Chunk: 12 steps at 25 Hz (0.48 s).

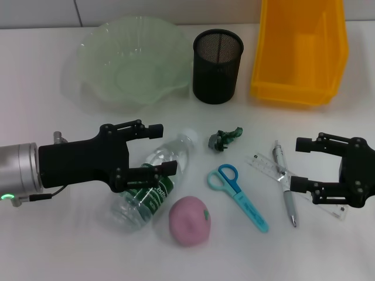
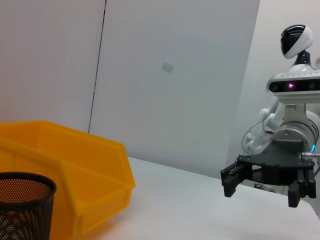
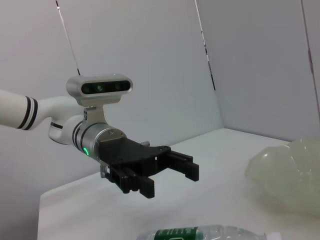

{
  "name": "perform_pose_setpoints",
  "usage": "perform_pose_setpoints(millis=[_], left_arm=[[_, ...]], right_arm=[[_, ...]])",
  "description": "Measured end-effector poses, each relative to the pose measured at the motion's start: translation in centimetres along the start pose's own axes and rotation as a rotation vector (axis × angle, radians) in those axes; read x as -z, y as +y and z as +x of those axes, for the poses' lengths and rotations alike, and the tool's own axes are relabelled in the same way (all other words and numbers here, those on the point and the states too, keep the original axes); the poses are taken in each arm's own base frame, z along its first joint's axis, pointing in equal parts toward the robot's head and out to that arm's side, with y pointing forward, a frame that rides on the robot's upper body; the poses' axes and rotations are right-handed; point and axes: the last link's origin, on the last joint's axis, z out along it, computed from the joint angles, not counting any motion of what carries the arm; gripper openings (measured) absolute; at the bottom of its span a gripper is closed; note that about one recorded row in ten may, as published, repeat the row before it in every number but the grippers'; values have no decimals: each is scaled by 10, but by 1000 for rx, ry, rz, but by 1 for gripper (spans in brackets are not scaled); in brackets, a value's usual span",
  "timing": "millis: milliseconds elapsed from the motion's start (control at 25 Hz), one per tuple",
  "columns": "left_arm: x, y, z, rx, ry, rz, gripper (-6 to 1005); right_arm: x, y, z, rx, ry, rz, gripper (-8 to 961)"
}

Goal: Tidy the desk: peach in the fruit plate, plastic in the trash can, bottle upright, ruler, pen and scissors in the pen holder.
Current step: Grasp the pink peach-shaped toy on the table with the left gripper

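Note:
A clear bottle with a green label lies on its side, cap toward the pen holder. My left gripper hovers open over it, one finger above the bottle and the other behind it; the right wrist view shows that gripper raised above the bottle. A pink peach sits just in front of the bottle. Blue scissors, crumpled green plastic, a pen and a clear ruler lie mid-table. My right gripper is open, its fingers over the pen and ruler.
At the back stand a pale green fruit plate, a black mesh pen holder and a yellow bin. The left wrist view shows the bin, the holder and my right gripper farther off.

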Motion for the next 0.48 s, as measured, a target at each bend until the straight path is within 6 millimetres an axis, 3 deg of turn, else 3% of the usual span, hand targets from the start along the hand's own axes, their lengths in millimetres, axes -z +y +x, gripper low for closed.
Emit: perform_pose_setpoints(millis=[480], left_arm=[[-8,5,1,-6,2,-48,800]], right_arm=[[1,-1,1,-7,-9,13,837]])
